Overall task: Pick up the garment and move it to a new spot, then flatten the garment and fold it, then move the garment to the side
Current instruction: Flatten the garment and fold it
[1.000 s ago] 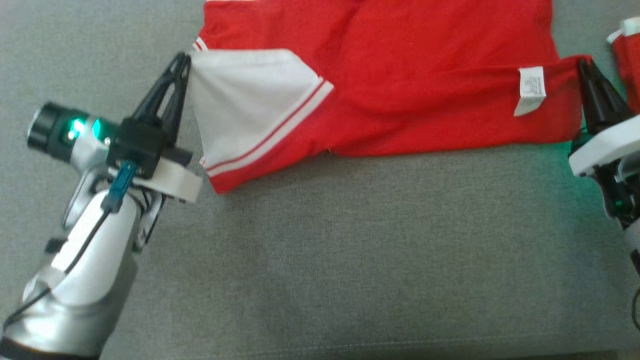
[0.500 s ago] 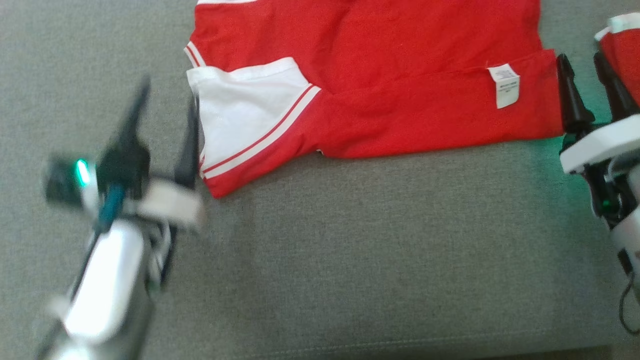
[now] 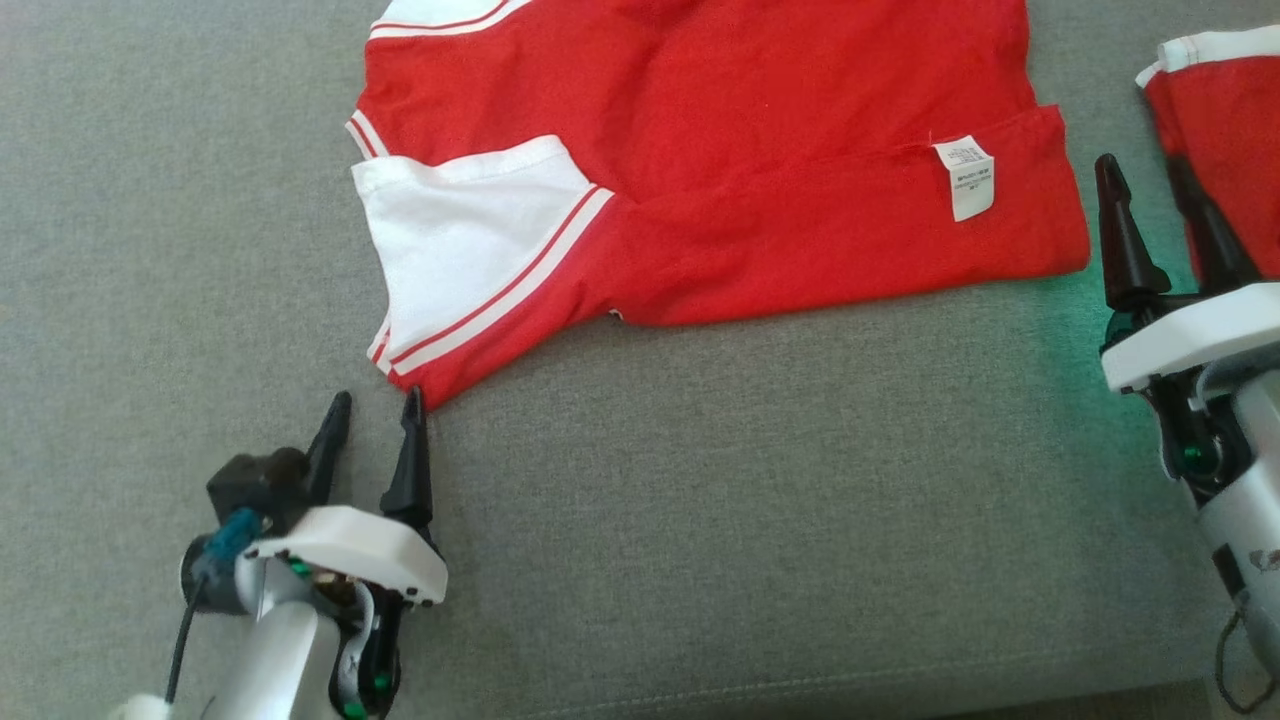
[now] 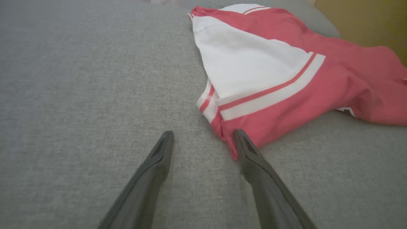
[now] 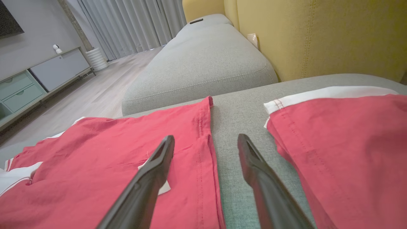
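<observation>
Both apart-jawed and empty, left pincer and right pincer flank the red-and-white fabric shirt; gripping its near corners level should fold it squarely

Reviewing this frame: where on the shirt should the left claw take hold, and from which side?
Probably the sleeve corner of the shirt, the part nearest the left claw. It lies flat on the cushion and points toward the open claw. So come in low from the robot's near left, with one finger sliding under the hem and one over it.
</observation>
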